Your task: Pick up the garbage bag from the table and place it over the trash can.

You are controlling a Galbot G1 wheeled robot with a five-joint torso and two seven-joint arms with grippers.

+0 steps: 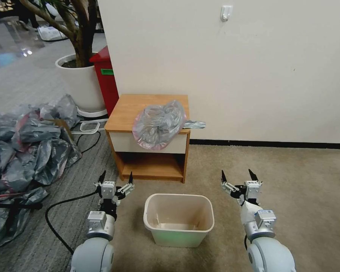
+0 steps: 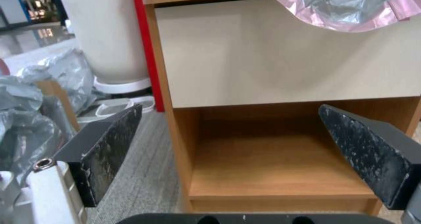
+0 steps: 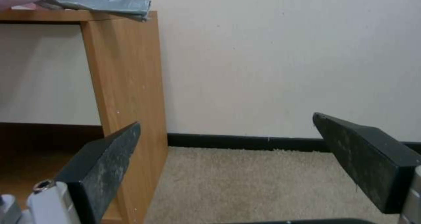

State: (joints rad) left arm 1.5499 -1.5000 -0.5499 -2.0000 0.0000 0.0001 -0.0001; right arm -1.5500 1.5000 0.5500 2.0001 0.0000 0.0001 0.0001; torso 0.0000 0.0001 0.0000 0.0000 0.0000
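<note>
The left hand [image 1: 116, 180] hangs low with its fingers spread and nothing between them, just in front of the counter's [image 1: 147, 107] lower shelf and to the left of the can [image 1: 179, 217]. The right hand [image 1: 239, 178] is likewise spread and empty, at the same height, to the right of the can and off the counter's right side.

The bag [image 1: 158, 124] lies crumpled on the counter top, toward its right front corner, its pink rim drooping over the white drawer front and a folded grey tail sticking out past the right edge. It sits above and beyond both hands, up and to the right of the left hand, up and to the left of the right. Its long axis runs roughly left to right. The left hand looks slightly nearer, with the drooping rim almost overhead.

The can stands open on the carpet between the arms, nearer than the counter.
</note>
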